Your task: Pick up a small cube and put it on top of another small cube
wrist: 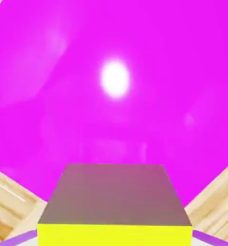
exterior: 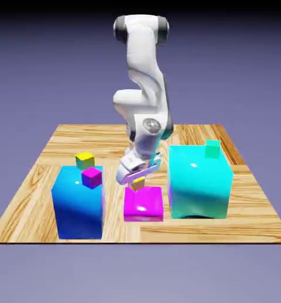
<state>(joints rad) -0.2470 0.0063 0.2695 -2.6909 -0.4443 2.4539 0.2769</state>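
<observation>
The small yellow cube (exterior: pixel 138 183) with tan-shaded sides sits between the fingers of my gripper (exterior: pixel 137 179), which is shut on it. It hangs at the far edge of a magenta block (exterior: pixel 144 205); I cannot tell whether it touches the block's top. In the hand view the yellow cube (wrist: pixel 115 206) fills the bottom middle and hides my fingertips, with the glossy magenta block (wrist: pixel 115 96) spread behind it. The tiny teal-green cube (exterior: pixel 212 149) rests on the far right corner of the huge cyan block (exterior: pixel 200 183), at the exterior view's right of my gripper.
A big blue block (exterior: pixel 77 204) stands at the exterior view's left, carrying a tiny magenta cube (exterior: pixel 91 177) and a tiny yellow cube with olive sides (exterior: pixel 84 160). The wooden table (exterior: pixel 249 195) ends just in front of the three big blocks.
</observation>
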